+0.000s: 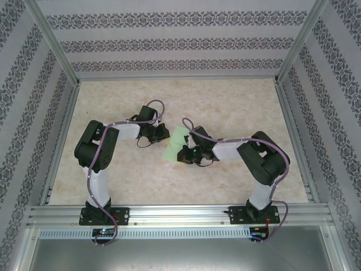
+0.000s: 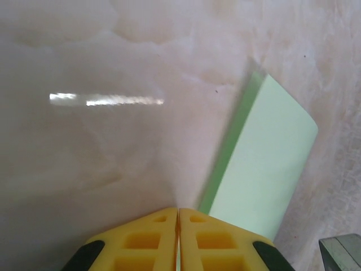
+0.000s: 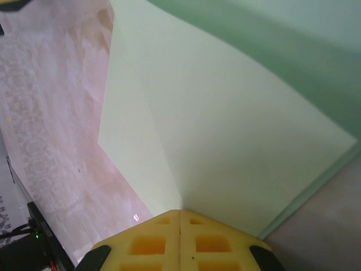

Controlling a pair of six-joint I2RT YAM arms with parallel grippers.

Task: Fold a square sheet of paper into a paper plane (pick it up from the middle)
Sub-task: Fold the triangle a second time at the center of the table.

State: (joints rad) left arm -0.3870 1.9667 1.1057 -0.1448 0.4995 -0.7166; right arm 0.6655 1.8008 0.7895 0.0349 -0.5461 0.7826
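The right end effector (image 3: pixel 180 214) is clamped on the square sheet of paper (image 3: pixel 225 141), and a crease runs straight into its closed fingers. The sheet's upper edges are cut off there. The left end effector (image 2: pixel 178 211) is slightly open, with the sheet's lower end hidden behind one finger. Farther out, the sheet sits mid-bench (image 1: pixel 237 107) between both.

Right wrist view: square sheet of paper (image 3: pixel 225 141) cut off at top edge.

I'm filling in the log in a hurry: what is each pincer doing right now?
Left pincer: slightly open, nothing visibly held.
Right pincer: closed on the square sheet of paper.
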